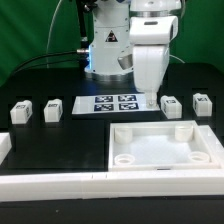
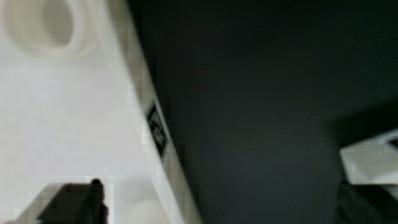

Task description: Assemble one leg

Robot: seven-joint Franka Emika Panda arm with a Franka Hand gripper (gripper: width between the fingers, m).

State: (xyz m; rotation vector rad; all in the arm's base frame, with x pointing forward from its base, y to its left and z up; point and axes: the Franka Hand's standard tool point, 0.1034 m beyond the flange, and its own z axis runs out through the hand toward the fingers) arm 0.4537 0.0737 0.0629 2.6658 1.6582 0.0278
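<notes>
Empty, wide-spread jaws hang over the tabletop (image 1: 70,140) at the far edge of the tray (image 1: 165,146), seemingly poised to fetch the nearby leg (image 1: 172,105) on the right.

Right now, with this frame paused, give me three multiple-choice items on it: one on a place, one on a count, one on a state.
1. Where does the marker board lie?
A. between two pairs of legs
B. at the table's front edge
C. held in the air

2. How many legs are on the table?
A. two
B. four
C. six

3. How is the end effector?
A. shut on a leg
B. open, empty
C. shut on the marker board

Key:
1 A, two legs flank it on each side.
2 B, four show in the exterior view.
3 B, the wrist view shows the fingers apart with nothing between.
</notes>
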